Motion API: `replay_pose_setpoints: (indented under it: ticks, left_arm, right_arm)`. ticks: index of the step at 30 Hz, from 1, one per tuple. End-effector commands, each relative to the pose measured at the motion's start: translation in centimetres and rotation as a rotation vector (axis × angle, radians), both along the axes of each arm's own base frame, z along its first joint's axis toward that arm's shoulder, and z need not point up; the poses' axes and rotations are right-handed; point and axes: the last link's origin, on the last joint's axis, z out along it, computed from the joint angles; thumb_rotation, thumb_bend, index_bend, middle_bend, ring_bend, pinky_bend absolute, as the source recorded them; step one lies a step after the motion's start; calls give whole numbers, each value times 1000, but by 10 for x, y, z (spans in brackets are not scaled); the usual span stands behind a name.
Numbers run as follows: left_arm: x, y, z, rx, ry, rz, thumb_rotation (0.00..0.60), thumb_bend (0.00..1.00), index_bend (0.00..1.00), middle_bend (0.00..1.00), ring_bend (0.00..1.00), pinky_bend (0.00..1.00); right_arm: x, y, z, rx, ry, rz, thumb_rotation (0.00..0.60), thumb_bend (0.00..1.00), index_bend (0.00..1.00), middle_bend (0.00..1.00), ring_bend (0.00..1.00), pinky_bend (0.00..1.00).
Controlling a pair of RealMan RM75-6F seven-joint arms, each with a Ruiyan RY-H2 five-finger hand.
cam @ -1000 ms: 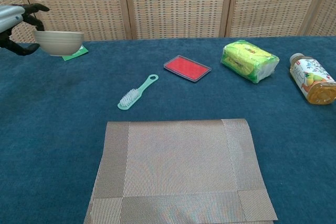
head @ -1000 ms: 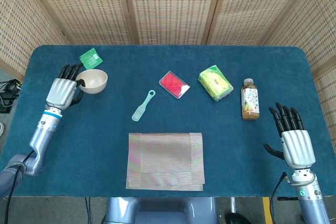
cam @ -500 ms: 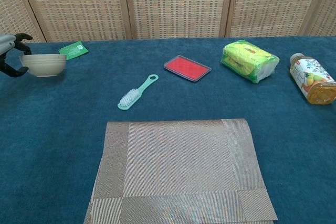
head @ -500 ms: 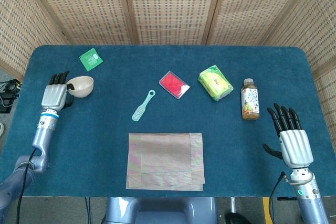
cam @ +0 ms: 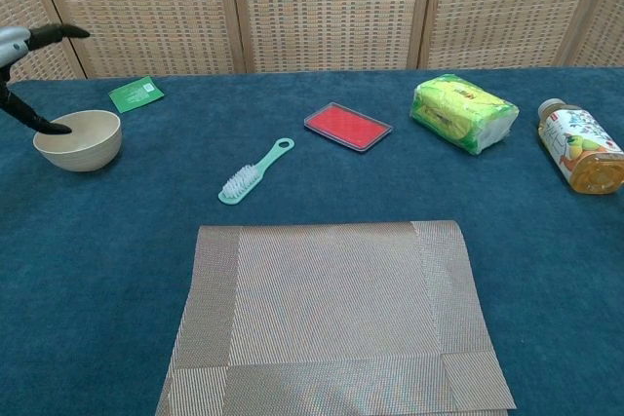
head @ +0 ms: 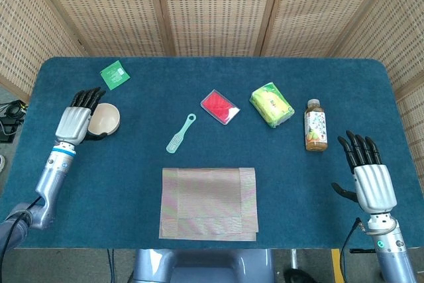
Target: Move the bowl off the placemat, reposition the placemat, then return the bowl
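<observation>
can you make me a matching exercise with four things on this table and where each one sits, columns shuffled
Things:
1. beige round bowl
2. woven grey-brown placemat
3. small green packet
4. drink bottle with orange liquid

Places:
A. far left corner of the blue table
B. right side, beside the yellow-green wrapped pack
C. near edge, centre
D. left side, against the left hand

Pairs: 1-D, 2-C, 3-A, 4-B
</observation>
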Motion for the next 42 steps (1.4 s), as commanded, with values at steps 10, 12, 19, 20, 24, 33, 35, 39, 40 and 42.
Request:
replay_pose_setpoints:
  ticks: [10,12,19,20,24,33,35,39,40,42]
  left_arm:
    - [60,-110,-43,-468,-85,-468,600,0,315,0,0,0]
    - [66,-120,-53,-516,-74,-498,600,0,349,0,0,0]
    - [71,-139,-70,-582,59,-557,600,0,420,0,0,0]
    - [71,-141,-72,-598,87,-561,600,0,424,0,0,0]
    - [72,-151,-81,-633,160,-580,600,0,435,0,0,0]
    - [75,-167,-102,-671,200,-627,600,11,449,0,0,0]
    - [76,-168,-106,-678,197,-631,600,60,449,0,0,0]
    - [77,-172,-117,-713,197,-640,600,134,449,0,0,0]
    - [78,-173,-118,-715,198,-641,600,139,449,0,0,0]
    - [77,-174,-120,-723,204,-647,600,143,449,0,0,0]
  right_arm:
    - [1,1,-1,8,-2,0,600,0,32,0,0,0]
    - [1,1,-1,10,-1,0,600,0,32,0,0,0]
    - [0,1,1,13,-11,-6,600,0,32,0,0,0]
    - [0,1,1,13,-12,-6,600,0,32,0,0,0]
    - [-1,0,2,14,-15,-11,600,0,32,0,0,0]
    - [-2,-1,1,21,-14,-17,600,0,32,0,0,0]
    - [-2,-2,1,21,-15,-18,600,0,31,0,0,0]
    - [-2,-1,2,20,-17,-20,600,0,30,0,0,0]
    - [-2,-1,2,21,-18,-20,600,0,29,0,0,0]
    - [-3,-2,3,20,-18,-20,600,0,28,0,0,0]
